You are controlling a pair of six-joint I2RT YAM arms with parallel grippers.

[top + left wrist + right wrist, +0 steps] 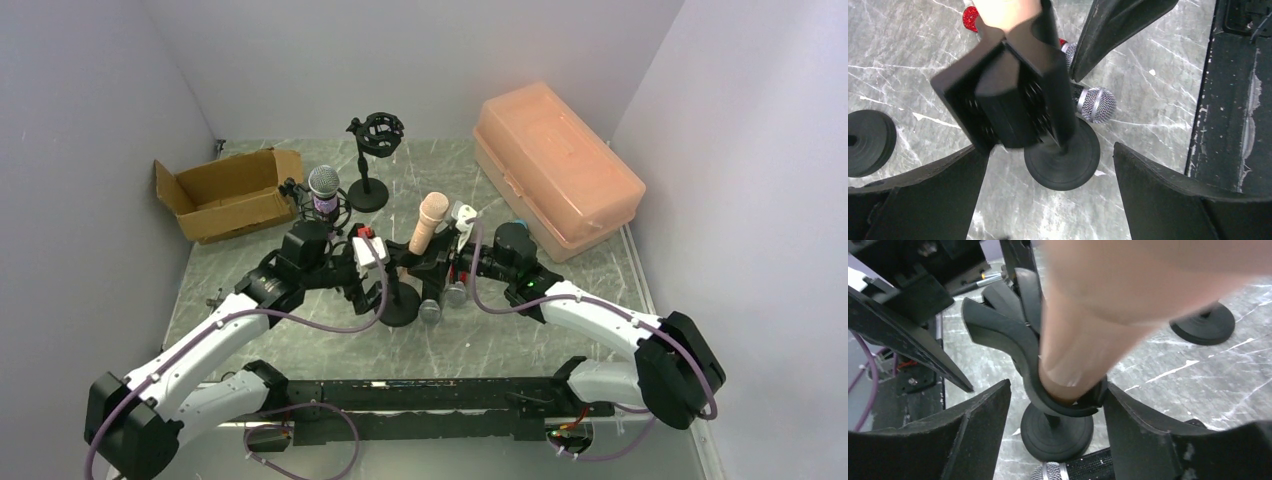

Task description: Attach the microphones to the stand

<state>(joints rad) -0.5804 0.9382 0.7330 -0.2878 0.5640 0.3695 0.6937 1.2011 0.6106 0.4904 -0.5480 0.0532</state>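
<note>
Your left tool [1050, 150] gapes wide around the middle stand [1063, 160]; your right tool [1058, 385] straddles its clip [1013, 335], jaws parted. Your peach-beige microphone [430, 222] sits tilted in that clip; two silver-headed microphones lie beside the stand's base.

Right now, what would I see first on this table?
A peach microphone stands tilted in a black clip mid-table, with the left arm and right arm crowding it. Behind on the left, a purple microphone sits in another stand, and a big peach box fills the back right.

Even bright light, soft shadows, peach microphone [1128, 300] blurred close up
</note>
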